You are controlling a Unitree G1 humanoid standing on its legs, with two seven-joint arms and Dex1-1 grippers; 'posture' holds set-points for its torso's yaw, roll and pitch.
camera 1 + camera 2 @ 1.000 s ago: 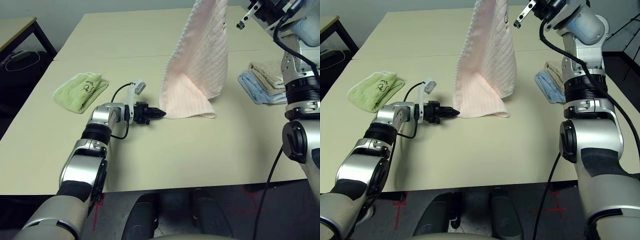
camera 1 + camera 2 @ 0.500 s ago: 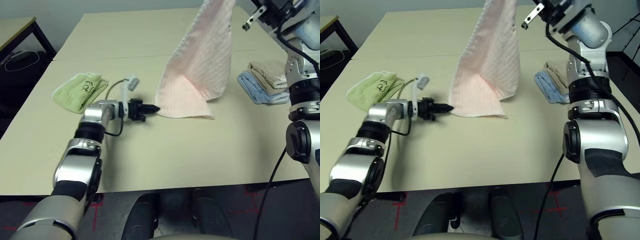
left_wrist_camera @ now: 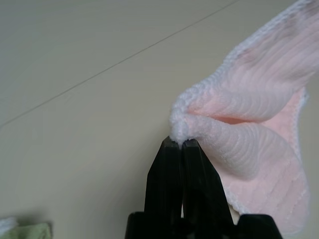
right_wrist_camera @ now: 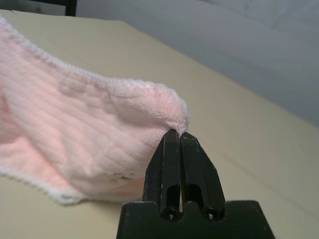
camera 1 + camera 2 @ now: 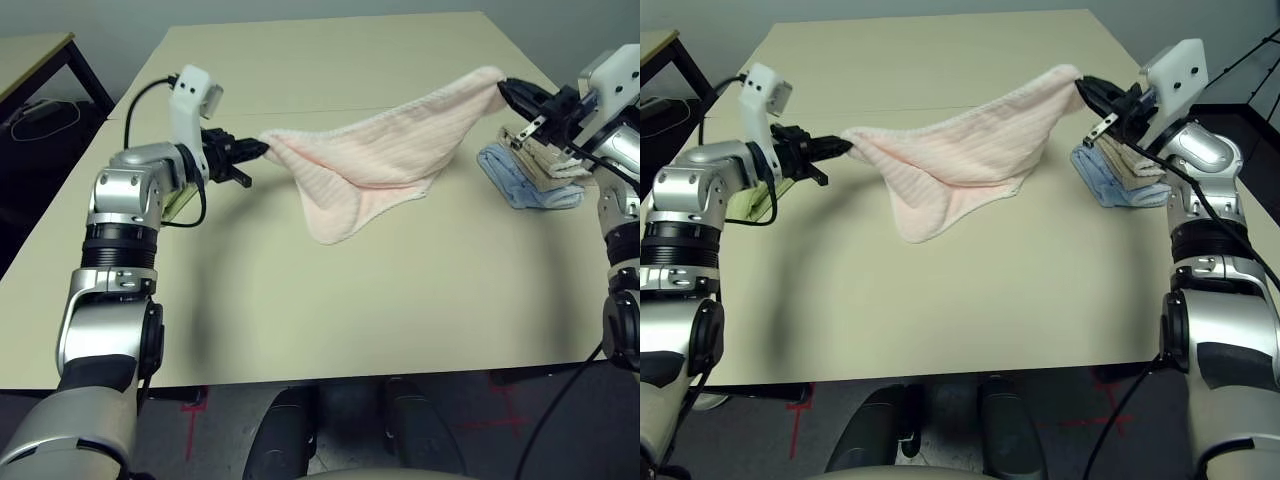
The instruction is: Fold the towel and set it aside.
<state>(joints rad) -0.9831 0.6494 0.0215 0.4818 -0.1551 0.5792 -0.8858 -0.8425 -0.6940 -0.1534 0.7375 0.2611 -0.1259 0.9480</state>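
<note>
The pale pink towel (image 5: 375, 150) hangs stretched above the table between my two grippers, its middle sagging down to the tabletop. My left gripper (image 5: 262, 148) is shut on the towel's left corner (image 3: 180, 125), raised over the table's left side. My right gripper (image 5: 503, 87) is shut on the opposite corner (image 4: 172, 107), held a little higher at the right. The towel's lowest fold (image 5: 915, 222) drapes toward the table's middle.
A stack of folded beige and blue towels (image 5: 530, 165) lies at the right edge, just under my right gripper. A bit of a light green towel (image 5: 755, 200) peeks out behind my left forearm. A dark side table (image 5: 40, 60) stands at the far left.
My right gripper has dropped from high above the table to the right side. My left gripper took hold of the towel's lower corner and lifted it leftward, stretching the towel out.
</note>
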